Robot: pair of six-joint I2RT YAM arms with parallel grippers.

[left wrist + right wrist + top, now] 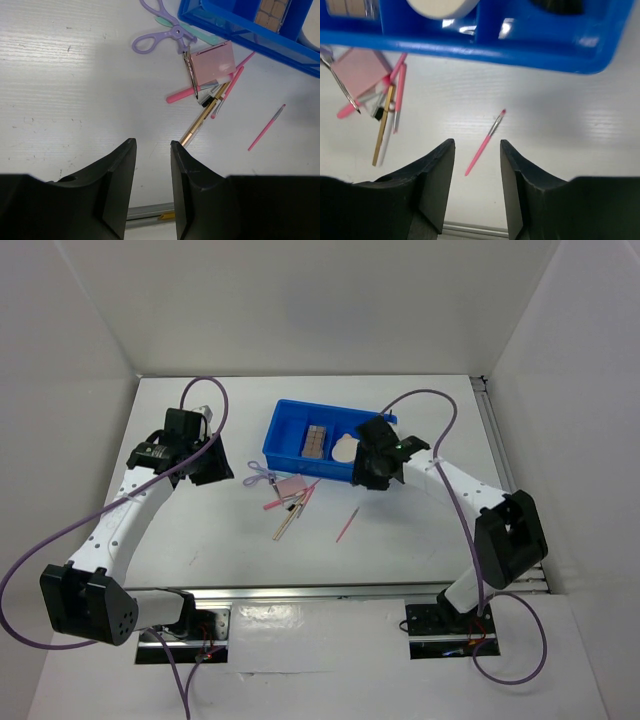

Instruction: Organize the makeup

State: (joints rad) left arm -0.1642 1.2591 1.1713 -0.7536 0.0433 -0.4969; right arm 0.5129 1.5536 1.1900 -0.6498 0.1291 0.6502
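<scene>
A brown-pink palette [317,441] and a cream round puff [344,451] lie in the blue tray [285,430]. On the table in front of the tray lie a pink square pad [290,487], pink and wooden sticks [292,512] and a lone thin pink brush [346,524]. My left gripper [210,462] is open and empty, left of the pile; its view shows the pad [214,62] and a wooden stick [205,115]. My right gripper [378,468] is open and empty at the tray's near edge, above the pink brush [485,142]. A dark item [555,4] sits in the tray's right compartment.
A purple eyelash curler [160,35] lies left of the pad, with a mint stick under it. The tray's front wall [520,47] stands just beyond my right fingers. White walls close in the table on three sides; a metal rail runs along the near edge.
</scene>
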